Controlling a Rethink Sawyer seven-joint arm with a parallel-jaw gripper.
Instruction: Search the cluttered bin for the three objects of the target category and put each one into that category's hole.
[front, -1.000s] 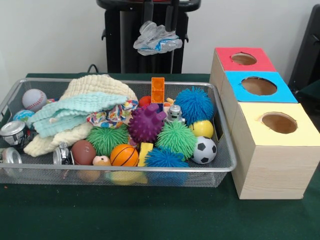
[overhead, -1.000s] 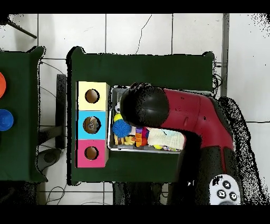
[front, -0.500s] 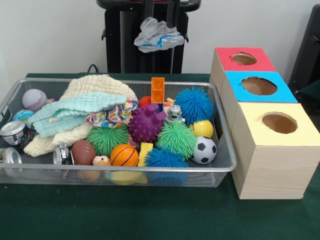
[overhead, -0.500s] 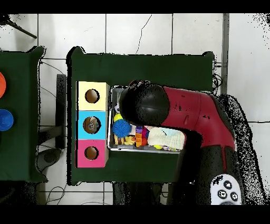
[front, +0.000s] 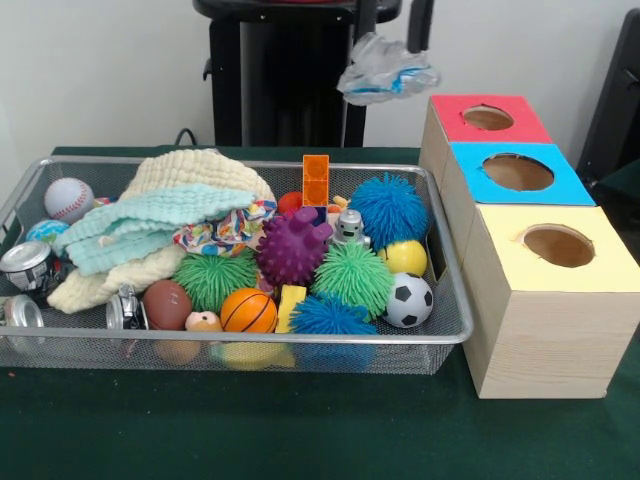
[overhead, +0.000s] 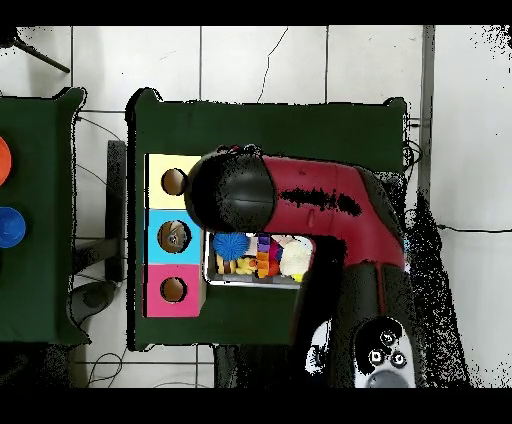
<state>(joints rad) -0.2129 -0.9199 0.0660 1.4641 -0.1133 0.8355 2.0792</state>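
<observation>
My gripper (front: 392, 42) hangs at the top of the front view, shut on a crumpled clear plastic bottle (front: 385, 68), held high above the table between the bin and the red box. The wire mesh bin (front: 250, 340) holds many toys, cloths (front: 165, 225) and crushed cans (front: 25, 265). To its right stand three boxes with round holes: red (front: 520, 125), blue (front: 560, 185) and yellow (front: 610, 265). In the overhead view my red arm (overhead: 320, 200) covers most of the bin (overhead: 212, 278), and the gripper is hidden under it.
The bin holds spiky balls (front: 292, 248), a soccer ball (front: 408, 300), a basketball (front: 247, 310), a baseball (front: 67, 198) and an orange block (front: 316, 180). The black pedestal (front: 285, 80) stands behind. Green cloth (front: 300, 430) covers the table.
The gripper has carried the plastic bottle to the right in the front view, towards the boxes. In the overhead view the arm has swung towards the boxes.
</observation>
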